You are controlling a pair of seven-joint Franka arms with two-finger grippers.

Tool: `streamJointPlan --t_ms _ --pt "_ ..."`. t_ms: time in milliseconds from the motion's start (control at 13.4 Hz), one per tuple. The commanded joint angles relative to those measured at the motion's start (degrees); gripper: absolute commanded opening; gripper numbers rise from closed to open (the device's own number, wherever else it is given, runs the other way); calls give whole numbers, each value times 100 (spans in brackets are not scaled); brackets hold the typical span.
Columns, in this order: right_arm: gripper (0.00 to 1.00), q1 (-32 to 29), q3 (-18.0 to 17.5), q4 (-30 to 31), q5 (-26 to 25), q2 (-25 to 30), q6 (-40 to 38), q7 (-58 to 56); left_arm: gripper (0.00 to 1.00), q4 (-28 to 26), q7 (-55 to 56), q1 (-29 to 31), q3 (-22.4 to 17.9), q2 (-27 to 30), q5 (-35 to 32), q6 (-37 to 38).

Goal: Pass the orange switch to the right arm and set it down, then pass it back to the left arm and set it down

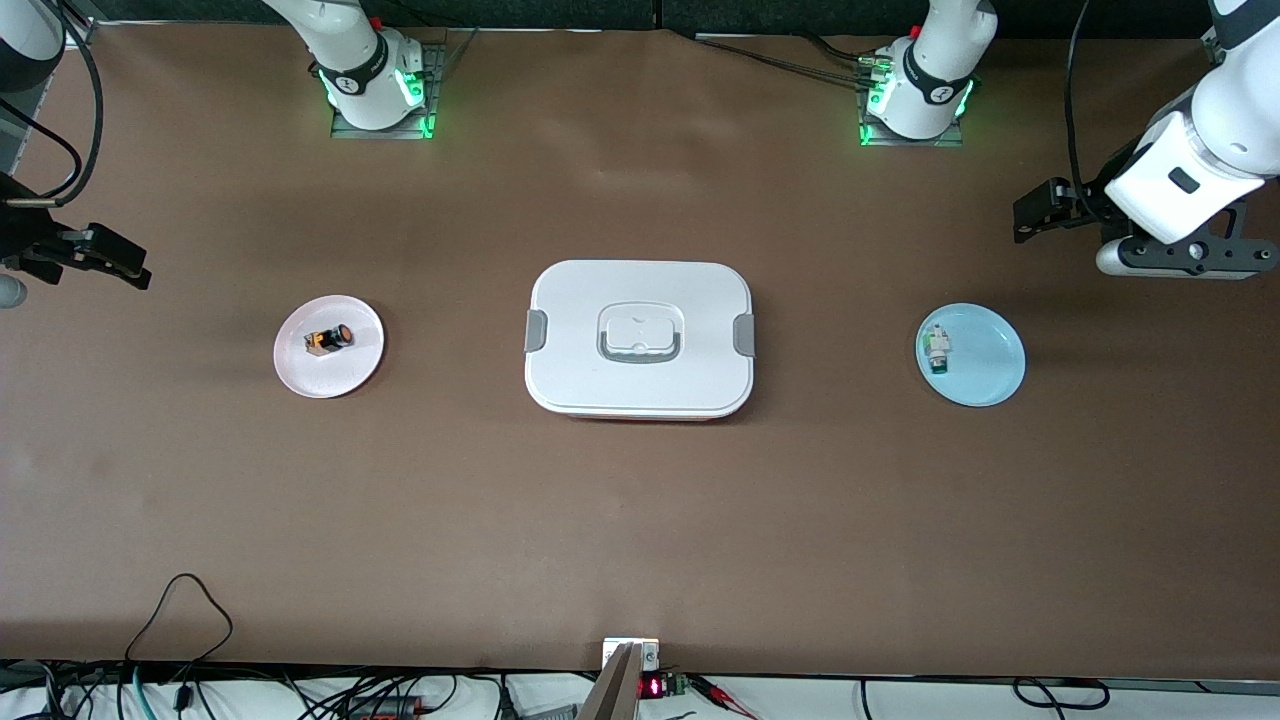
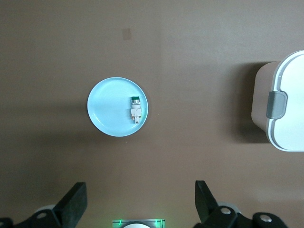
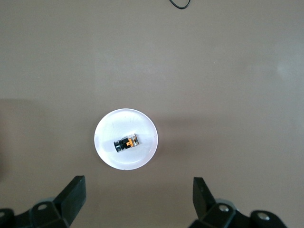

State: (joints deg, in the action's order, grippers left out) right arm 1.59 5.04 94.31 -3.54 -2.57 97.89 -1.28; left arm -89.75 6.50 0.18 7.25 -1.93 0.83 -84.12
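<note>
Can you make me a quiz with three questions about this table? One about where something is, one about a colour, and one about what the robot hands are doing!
1. Where is the orange switch?
A. on the pink plate
B. on the box lid
C. on the bare table

2. What colour is the plate under the white-and-green component?
A. red
B. light blue
C. black

3. What are the two grippers doing?
A. both hold a switch
B. one is shut on the box
C. both are open and hold nothing

Answers:
1 A: the switch lies on the pink plate, toward the right arm's end of the table from the box.
2 B: the blue plate shows around it.
3 C: the left gripper and right gripper show spread, empty fingers above the plates.
</note>
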Motion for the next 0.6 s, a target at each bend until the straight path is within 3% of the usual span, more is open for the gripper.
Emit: streamJointPlan --t_ms 0,224,522 --pt "100 -9 -29 -166 91 -33 -164 -21 100 -122 -8 52 13 149 31 18" --pt "100 -44 -11 -439 450 -42 -542 -21 100 -122 -8 52 13 149 31 18" --pt "100 -10 -29 -448 381 -42 -561 -30 100 -121 -8 52 13 149 31 18"
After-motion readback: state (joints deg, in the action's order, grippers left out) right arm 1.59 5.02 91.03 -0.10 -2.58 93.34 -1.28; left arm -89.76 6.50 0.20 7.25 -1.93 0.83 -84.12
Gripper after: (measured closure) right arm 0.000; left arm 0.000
